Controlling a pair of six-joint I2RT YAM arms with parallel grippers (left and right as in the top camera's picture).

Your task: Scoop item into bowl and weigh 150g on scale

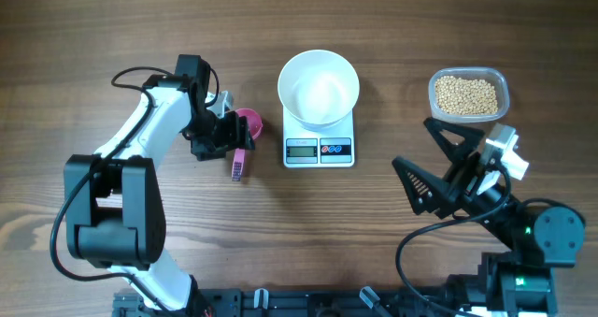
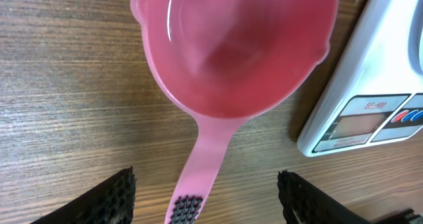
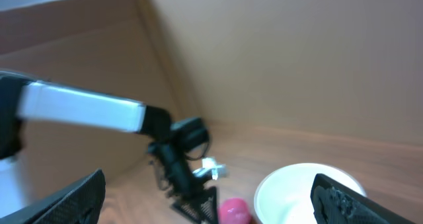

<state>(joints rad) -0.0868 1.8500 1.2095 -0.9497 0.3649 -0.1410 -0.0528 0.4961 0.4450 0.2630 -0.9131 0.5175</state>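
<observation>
A pink scoop (image 1: 247, 127) lies on the table left of the scale (image 1: 319, 151), its handle pointing toward the front. The white bowl (image 1: 319, 88) stands empty on the scale. My left gripper (image 1: 227, 137) is low over the scoop. In the left wrist view it (image 2: 206, 201) is open, with the handle (image 2: 205, 164) between the fingers (image 2: 109, 197) and touching neither. Tan beans (image 1: 467, 95) fill a clear tub at the far right. My right gripper (image 1: 412, 142) hangs open and empty near the tub, its view showing the bowl (image 3: 291, 191) and scoop (image 3: 232, 211).
The clear tub (image 1: 435, 79) sits to the right of the scale at the table's back right. The scale's corner (image 2: 370, 98) lies close to the right of the scoop. A brown wall (image 3: 277, 59) stands behind the table.
</observation>
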